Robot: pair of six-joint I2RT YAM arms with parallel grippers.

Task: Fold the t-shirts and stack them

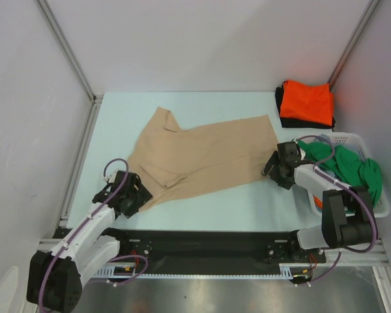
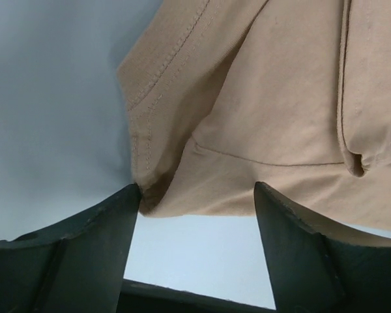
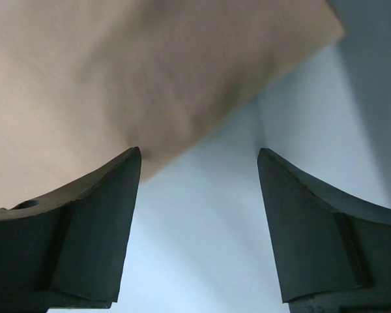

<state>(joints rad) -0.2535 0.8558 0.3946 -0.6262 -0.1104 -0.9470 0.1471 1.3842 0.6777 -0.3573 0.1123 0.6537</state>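
Left hand (image 1: pixel 141 193), fingers apart, meets the tan t-shirt (image 1: pixel 202 156) hem just ahead; right hand (image 1: pixel 272 167), also spread and empty, faces its other end, cloth spread on the counter (image 1: pixel 247 195) between both.

Tan t-shirt (image 1: pixel 202 156) lies flat, loosely spread, slanting across middle of table (image 1: pixel 247 202); sleeve points to far left, near-left part folded over. Orange t-shirt (image 1: pixel 306 103) folded, stacked on folded black t-shirt (image 1: pixel 293 122), far right corner. Green t-shirt (image 1: pixel 352 166) bunched in white basket (image 1: pixel 342 137), right edge.
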